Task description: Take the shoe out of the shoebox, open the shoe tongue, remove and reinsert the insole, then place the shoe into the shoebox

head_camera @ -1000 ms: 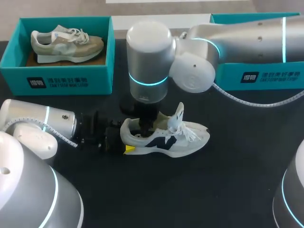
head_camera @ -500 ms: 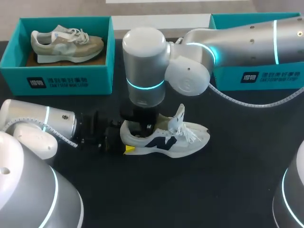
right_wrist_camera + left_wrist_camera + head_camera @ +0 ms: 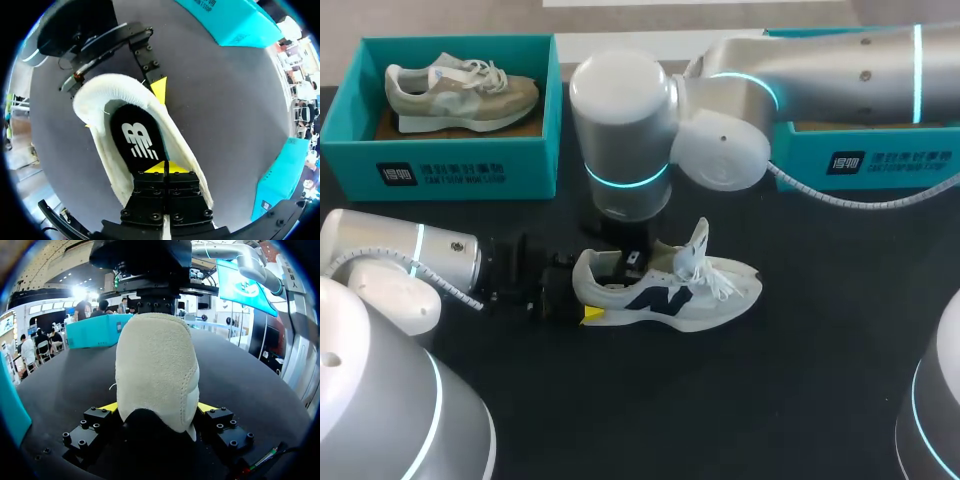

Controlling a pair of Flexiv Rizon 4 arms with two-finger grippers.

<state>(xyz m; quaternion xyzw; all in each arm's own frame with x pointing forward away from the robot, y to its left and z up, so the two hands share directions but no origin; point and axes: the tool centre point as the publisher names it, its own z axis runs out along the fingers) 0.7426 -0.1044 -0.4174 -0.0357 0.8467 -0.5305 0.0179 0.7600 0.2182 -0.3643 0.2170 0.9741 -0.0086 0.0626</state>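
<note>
your shoe (image 3: 665,300) is out on the desk (image 3: 770,400), tongue (image 3: 697,240) up; left fingers (image 3: 107,406) clamp its heel (image 3: 155,370), right fingers (image 3: 156,168) closed together above the insole (image 3: 137,140) lying inside.

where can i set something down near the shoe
Bare table on the near side of the shoe, and past its toe, in front of the right box. Crowded at the heel: the left tool clamps it, the right tool hangs over the opening.
</note>
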